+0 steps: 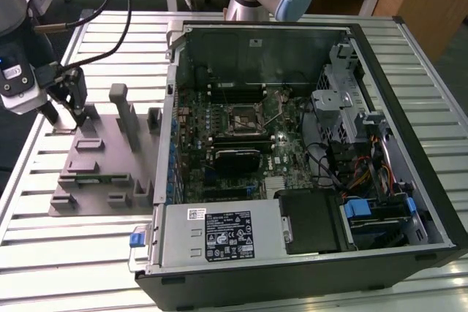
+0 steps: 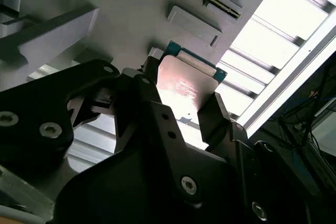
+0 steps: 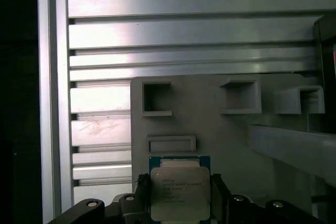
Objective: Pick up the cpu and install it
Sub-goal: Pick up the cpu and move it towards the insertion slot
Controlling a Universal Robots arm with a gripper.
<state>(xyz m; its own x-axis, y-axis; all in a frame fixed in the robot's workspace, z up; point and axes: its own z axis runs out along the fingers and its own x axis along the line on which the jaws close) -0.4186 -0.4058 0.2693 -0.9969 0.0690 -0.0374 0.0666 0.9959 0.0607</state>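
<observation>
I read the end effector [image 3: 179,184] pinching the cpu [image 3: 180,189] by two opposite edges. The chip is square with no long axis, lying flat, its silver lid facing the first wrist view. It is at a corner of the grey tray [image 3: 236,140], near the tabletop [image 3: 100,35] edge on the exterior view's left.

An open computer case [image 1: 292,45] lies on a slatted metal table [image 1: 66,253]. A grey slotted tray [image 1: 110,158] sits beside it, toward the exterior view's left edge.
</observation>
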